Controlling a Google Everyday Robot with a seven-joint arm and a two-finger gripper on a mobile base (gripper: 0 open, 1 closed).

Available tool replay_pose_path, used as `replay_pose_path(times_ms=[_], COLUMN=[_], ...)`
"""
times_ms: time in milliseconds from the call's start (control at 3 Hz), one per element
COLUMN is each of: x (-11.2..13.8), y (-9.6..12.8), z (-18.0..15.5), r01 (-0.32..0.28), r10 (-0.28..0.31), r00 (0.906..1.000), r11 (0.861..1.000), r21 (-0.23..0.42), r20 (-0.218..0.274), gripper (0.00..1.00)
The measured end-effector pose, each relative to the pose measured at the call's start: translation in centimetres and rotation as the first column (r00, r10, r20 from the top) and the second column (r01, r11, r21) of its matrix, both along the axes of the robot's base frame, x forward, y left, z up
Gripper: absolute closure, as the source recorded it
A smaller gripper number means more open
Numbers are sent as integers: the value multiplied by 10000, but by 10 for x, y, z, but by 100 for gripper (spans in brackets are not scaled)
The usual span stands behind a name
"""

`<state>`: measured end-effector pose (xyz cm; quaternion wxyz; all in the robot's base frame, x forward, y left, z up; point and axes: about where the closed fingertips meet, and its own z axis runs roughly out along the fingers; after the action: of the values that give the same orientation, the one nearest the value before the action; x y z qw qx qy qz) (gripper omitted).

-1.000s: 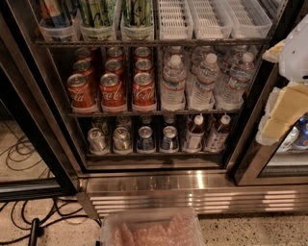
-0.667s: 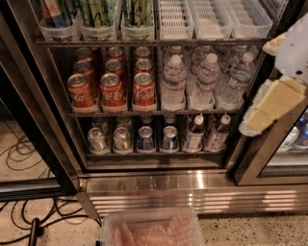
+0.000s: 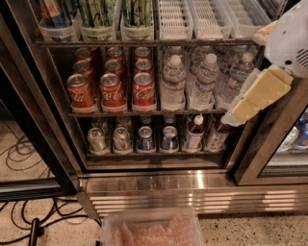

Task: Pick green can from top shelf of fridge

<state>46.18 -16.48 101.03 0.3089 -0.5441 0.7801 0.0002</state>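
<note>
The fridge (image 3: pixel 192 185) stands open before me, with a ribbed steel base. The top shelf (image 3: pixel 144 43) is a dark wire rack that carries clear and white slotted bins. Green cans (image 3: pixel 98 12) with a pale green and white pattern stand in two clear bins at the upper left, and a second one (image 3: pixel 137 12) is beside the first; their tops are cut off by the frame edge. My gripper (image 3: pixel 243 110), cream-coloured on a white arm, hangs at the right in front of the water bottles, below and well right of the green cans, holding nothing that I can see.
Red Coca-Cola cans (image 3: pixel 113 91) and water bottles (image 3: pixel 204 79) fill the middle rack. Silver-blue cans (image 3: pixel 144 137) and small bottles (image 3: pixel 195 132) stand on the bottom rack. Empty white bins (image 3: pixel 207 19) sit at the top right. Cables (image 3: pixel 29 226) lie on the floor at left. A clear tub (image 3: pixel 154 230) is at the bottom edge.
My gripper has moved left and a little up, further into view in front of the right side of the fridge. The cans and bottles have not moved.
</note>
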Motion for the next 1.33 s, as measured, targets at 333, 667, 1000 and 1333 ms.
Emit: replay_pose_path(times_ms=[333,667,1000,1333], x=[3,1,12,22], y=[13,50,84,93], z=[1,2,16,39], r01=[1,-33,-57,21], r10=[-26,-166,-595,-1062], r00=[9994,9956,9859,9753], r11=[9977,9774,9223,8815], r21=[674,2112,3864,4721], r20=[359,924,1565,1938], gripper=[0,0,0,0])
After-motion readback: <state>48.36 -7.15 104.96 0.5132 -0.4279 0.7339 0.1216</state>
